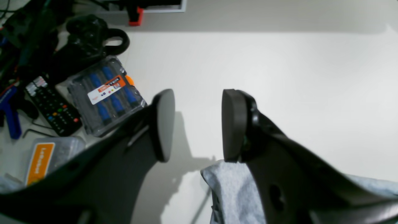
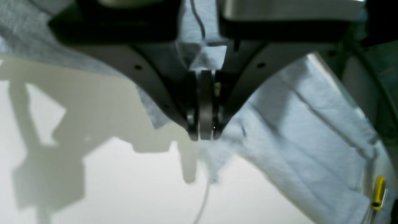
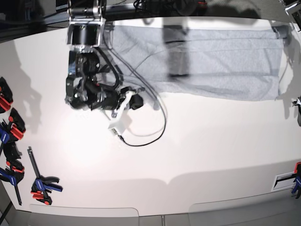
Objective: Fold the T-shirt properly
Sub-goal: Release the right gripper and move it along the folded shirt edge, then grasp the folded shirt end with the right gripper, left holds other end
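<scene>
The light grey T-shirt (image 3: 216, 61) lies spread flat along the far side of the white table (image 3: 197, 155). In the base view my right gripper (image 3: 139, 101) is raised over the shirt's lower left edge. The right wrist view shows this gripper (image 2: 204, 132) shut, with grey T-shirt (image 2: 304, 130) cloth pinched between its pads and bunched up behind them. My left gripper (image 1: 197, 124) hangs open over bare table with nothing between its pads. A corner of the T-shirt (image 1: 231, 193) lies just under its right finger (image 1: 233, 124).
Several red, blue and black clamps (image 3: 11, 136) lie along the table's left edge, and another clamp (image 3: 43, 185) sits near the front left. A black cable (image 3: 153, 134) hangs in a loop from my right arm. Beside my left gripper lie a screwdriver set (image 1: 105, 96), a remote (image 1: 54, 107) and an orange-labelled box (image 1: 43, 158).
</scene>
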